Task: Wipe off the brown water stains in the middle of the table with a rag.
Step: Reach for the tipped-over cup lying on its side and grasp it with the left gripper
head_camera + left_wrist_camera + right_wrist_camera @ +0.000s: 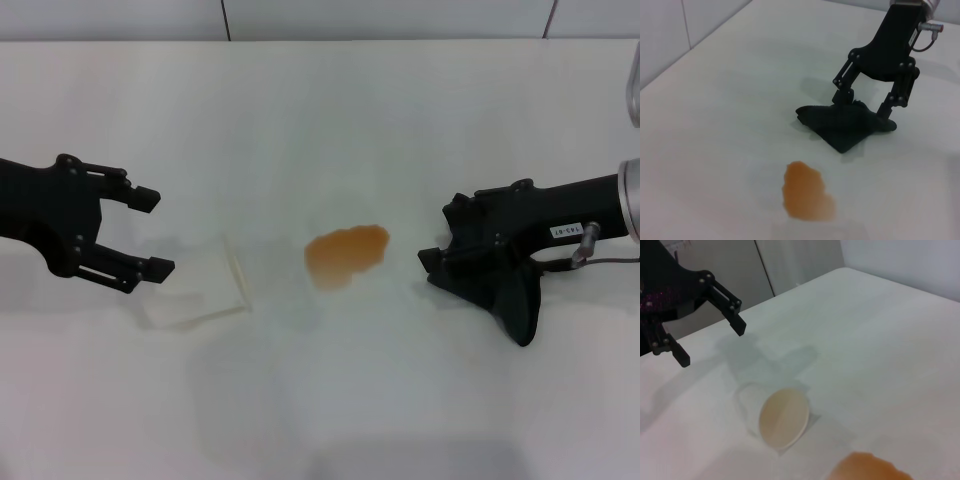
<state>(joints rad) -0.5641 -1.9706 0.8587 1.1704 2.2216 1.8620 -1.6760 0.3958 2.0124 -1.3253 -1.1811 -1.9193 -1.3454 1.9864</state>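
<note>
Bare white worktop (320, 420) nearest the head camera, smooth and plain, running back to a pale wall with dark vertical seams at the far edge. Orange-brown water stain (346, 254) near mid-worktop, one lobed translucent blotch, unwiped; seen also from the left wrist (807, 193) and, partly cut off at the frame edge, from the right wrist (867, 469). White cup (196, 283) on its side just left of the stain, tan inside facing the stain (784, 418), apart from the blotch. Left gripper (148, 232) at the left of the scene, above the worktop and just left of the cup, fingers spread wide with nothing between them; same gripper visible from the right wrist (710, 342), casting a soft shadow near the cup. Right gripper (440, 258) at the right of the scene, low over the worktop, fingers closed on the black rag (515, 300). Rag in pointed folds, draped below the fingers and resting on the worktop in the left wrist view (845, 125), right gripper (865, 105) pinching its upper edge. Rag near the stain on its right side, separated from it by a strip of bare white surface, not touching it.
</note>
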